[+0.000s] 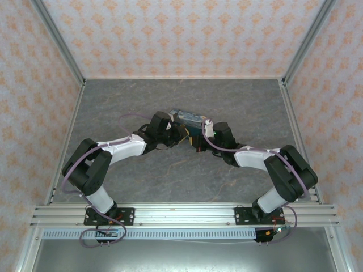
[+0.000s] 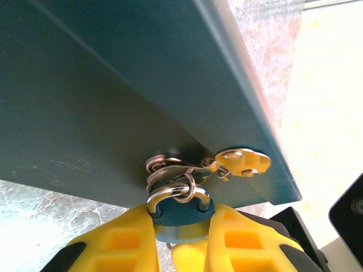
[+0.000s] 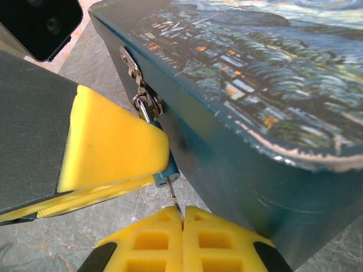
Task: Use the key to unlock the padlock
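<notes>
Padlock (image 2: 181, 218) looks tiny, teal-blue bodied, silver-shackled.

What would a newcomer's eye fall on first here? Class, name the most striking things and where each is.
The painted Starry Night tin sits mid-table. At its hasp the left gripper clamps a small blue padlock; below, the right gripper pinches a thin key reaching the padlock's underside.

Three walls (image 1: 181, 34) box it in, pale paper with an orange floral print, evenly lit. Silver posts (image 1: 58, 42) climb the back corners. Down below, a grey marbled counter (image 1: 113, 107), a ribbed metal rail (image 1: 181, 214) across its near edge, and dull sheet metal (image 1: 181, 258) nearest us.
</notes>
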### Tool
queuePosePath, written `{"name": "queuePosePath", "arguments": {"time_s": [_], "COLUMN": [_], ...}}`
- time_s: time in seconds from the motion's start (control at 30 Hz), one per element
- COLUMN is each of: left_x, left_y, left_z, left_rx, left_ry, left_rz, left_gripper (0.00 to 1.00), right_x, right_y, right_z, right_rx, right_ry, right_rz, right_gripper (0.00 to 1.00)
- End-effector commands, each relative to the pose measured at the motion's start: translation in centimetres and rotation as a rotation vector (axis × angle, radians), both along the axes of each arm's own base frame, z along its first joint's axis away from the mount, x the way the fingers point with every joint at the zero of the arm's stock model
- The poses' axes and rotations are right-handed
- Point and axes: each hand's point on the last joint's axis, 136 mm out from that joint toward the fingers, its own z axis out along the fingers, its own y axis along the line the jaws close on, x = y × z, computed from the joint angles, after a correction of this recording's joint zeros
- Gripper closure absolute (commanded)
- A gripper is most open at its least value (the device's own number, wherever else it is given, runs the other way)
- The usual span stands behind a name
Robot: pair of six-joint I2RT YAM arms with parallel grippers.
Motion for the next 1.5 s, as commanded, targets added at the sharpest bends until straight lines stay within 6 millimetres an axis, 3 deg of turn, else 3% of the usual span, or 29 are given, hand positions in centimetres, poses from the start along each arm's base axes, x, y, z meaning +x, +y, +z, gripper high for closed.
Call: {"name": "queuePosePath", "arguments": {"time_s": [0.0,0.27,0.67,1.27,1.47], "left_x": [-2.0,-2.0,-1.9,-2.0,-1.8], "left_y": [-3.3,-3.2,-3.2,-3.3,-3.4], "left_z": [1.1,0.7,0.5,0.2,-1.1], "left_rx": [-0.06,-0.048,-0.046,-0.054,-0.065], "left_ry": [0.006,0.012,0.019,0.031,0.04], "left_rz": [-0.115,-0.11,-0.106,-0.105,-0.089], "left_gripper": [0.89,0.89,0.89,0.89,0.88], "right_x": [2.0,2.4,2.4,2.8,2.7], "right_y": [2.2,2.1,1.7,2.5,2.0], "right_z": [8.5,10.1,8.3,11.2,7.8], "right_rx": [0.143,0.23,0.181,0.325,0.269], "right_ry": [-0.245,-0.246,-0.217,-0.24,-0.177], "right_rz": [0.057,0.093,0.095,0.13,0.084], "right_gripper": [1.0,1.0,1.0,1.0,1.0]}}
